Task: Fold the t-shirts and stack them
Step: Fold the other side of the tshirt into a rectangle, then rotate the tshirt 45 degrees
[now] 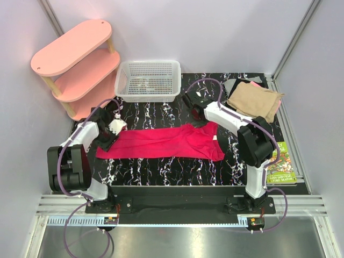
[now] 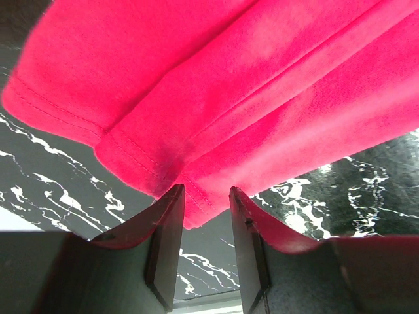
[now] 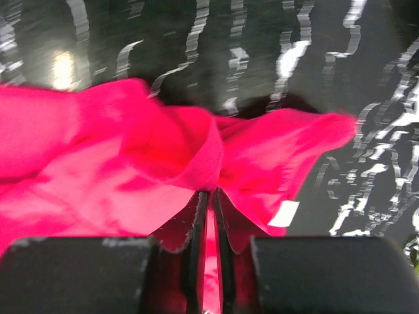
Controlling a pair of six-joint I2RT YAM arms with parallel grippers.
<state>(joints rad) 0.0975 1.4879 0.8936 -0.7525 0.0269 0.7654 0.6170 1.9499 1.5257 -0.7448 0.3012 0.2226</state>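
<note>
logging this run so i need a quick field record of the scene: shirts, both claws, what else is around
surface: black marbled table
crimson t-shirt: lying as a long folded strip across the middle
left claw: at the strip's left end, hem between its jaws, grip unclear
right claw: at the strip's right end, shut on bunched cloth
folded pile: tan t-shirt on top, far right corner
basket: white mesh, far side of the table
other: pink shelf far left, book at the right edge
</note>
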